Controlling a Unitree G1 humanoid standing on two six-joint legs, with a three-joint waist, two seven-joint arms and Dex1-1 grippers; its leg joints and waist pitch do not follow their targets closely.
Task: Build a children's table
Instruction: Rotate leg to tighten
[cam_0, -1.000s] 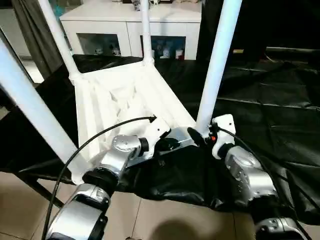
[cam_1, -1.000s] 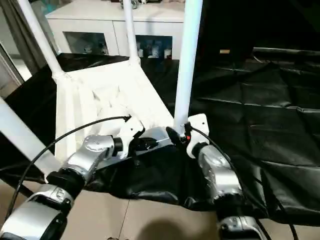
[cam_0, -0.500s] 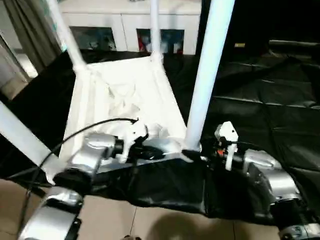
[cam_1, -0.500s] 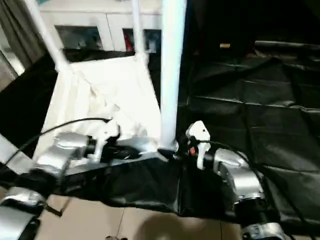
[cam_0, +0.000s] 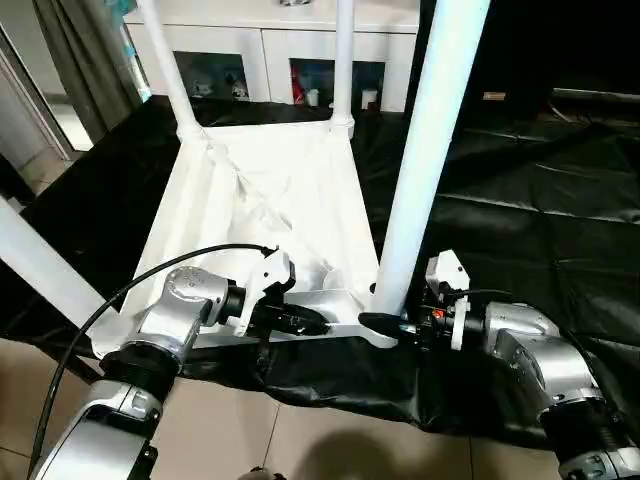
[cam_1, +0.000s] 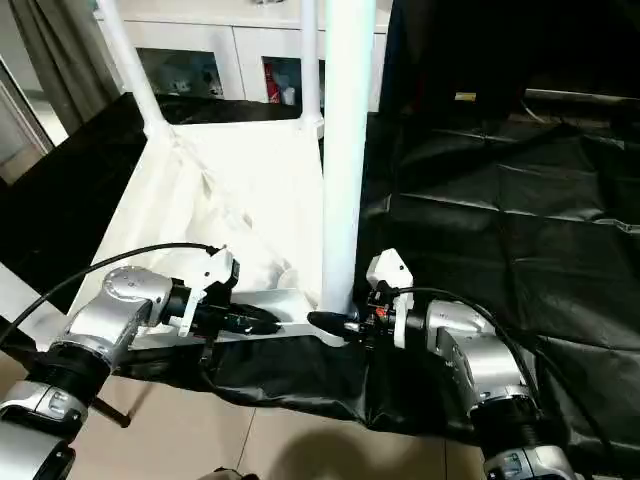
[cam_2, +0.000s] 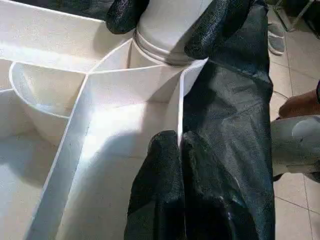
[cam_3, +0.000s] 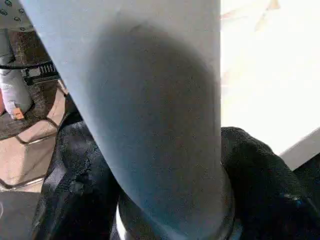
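The children's table lies upside down, its ribbed white top (cam_0: 260, 190) resting on a black sheet, with four white legs standing up from the corner sockets. My left gripper (cam_0: 305, 322) is shut on the thin near rim wall (cam_2: 181, 95) of the top, one black finger on each side. My right gripper (cam_0: 385, 322) is shut on the base of the near right leg (cam_0: 425, 150), just above its socket. Its fingers (cam_3: 260, 170) wrap both sides of the tube. The near left leg (cam_0: 40, 265) and two far legs (cam_0: 344, 60) stand untouched.
A black sheet (cam_0: 520, 200) covers the work surface and hangs over its near edge above the tiled floor (cam_0: 300, 440). A white glass-door cabinet (cam_0: 270, 50) stands behind, and a dark curtain (cam_0: 80, 70) at the back left.
The table has shifted a little, and my arms with it. My right forearm has turned more level. Both grippers keep their places at the rim and the leg base.
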